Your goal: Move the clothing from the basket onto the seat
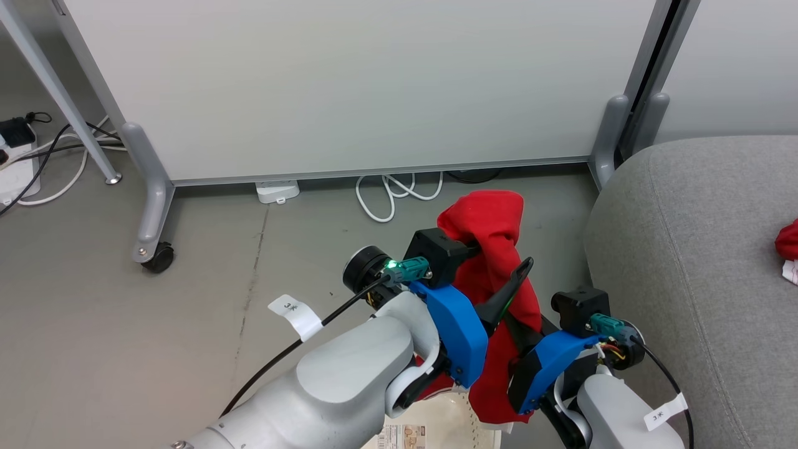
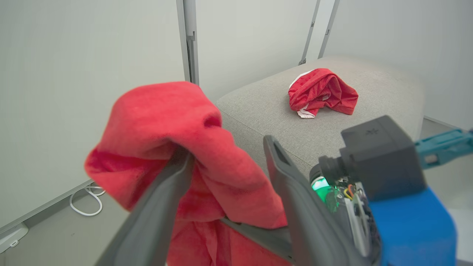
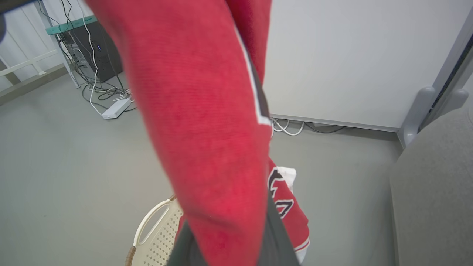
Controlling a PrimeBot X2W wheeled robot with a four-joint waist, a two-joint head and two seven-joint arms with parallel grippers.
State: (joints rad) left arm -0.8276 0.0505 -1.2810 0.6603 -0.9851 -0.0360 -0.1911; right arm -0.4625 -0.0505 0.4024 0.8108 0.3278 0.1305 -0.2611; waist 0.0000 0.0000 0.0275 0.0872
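Left gripper (image 2: 227, 151): fingers spread wide, red garment (image 1: 492, 224) draped over one.
Right gripper (image 1: 512, 324): clamped on the same garment, frame centre.
Basket (image 3: 155, 236): bottom edge, below garment.
Seat (image 1: 686, 249): right side, second red garment (image 2: 321, 92) on it.

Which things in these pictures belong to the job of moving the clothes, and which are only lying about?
Belong to the job: basket; grey seat; lifted red garment; second red garment, lying on that seat.

Only lying about: white cables; white power strip; wheeled partition.
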